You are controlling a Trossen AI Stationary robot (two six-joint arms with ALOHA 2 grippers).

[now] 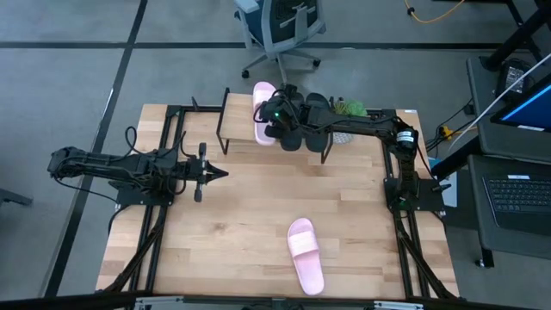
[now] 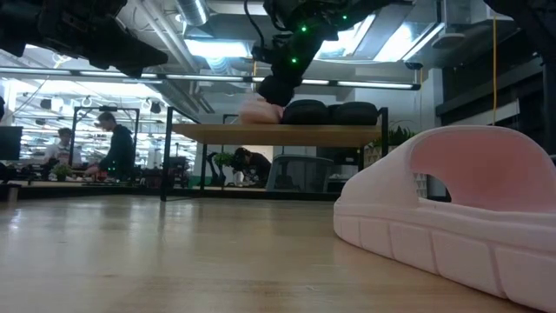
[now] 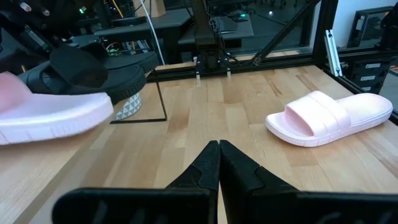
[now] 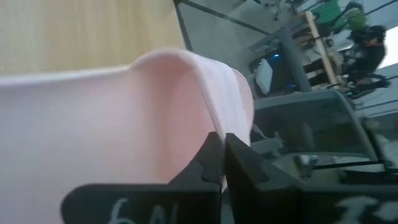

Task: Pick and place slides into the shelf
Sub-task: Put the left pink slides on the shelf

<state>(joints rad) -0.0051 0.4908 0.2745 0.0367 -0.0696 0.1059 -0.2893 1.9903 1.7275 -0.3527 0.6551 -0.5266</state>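
Left tool (image 3: 219, 163) closed above table (image 3: 205, 118), pink slide (image 3: 328, 116) ahead, black slide (image 3: 99, 71) beyond

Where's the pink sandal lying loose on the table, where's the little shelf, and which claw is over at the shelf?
pink slide on the table (image 1: 306, 255), high view, on its strap.
shelf (image 2: 261, 133), low view, on the plank's front edge.
right gripper (image 1: 277, 116), high view, at its fingertips over the shelf.

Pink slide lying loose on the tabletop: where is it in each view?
High: pink slide low, right of centre, on the table.
Low: large, right foreground.
Left wrist: right side, beyond the shut left gripper.
Right wrist: not in it; the pink one there is another slide.
Shared landmark: shelf, also in low view.
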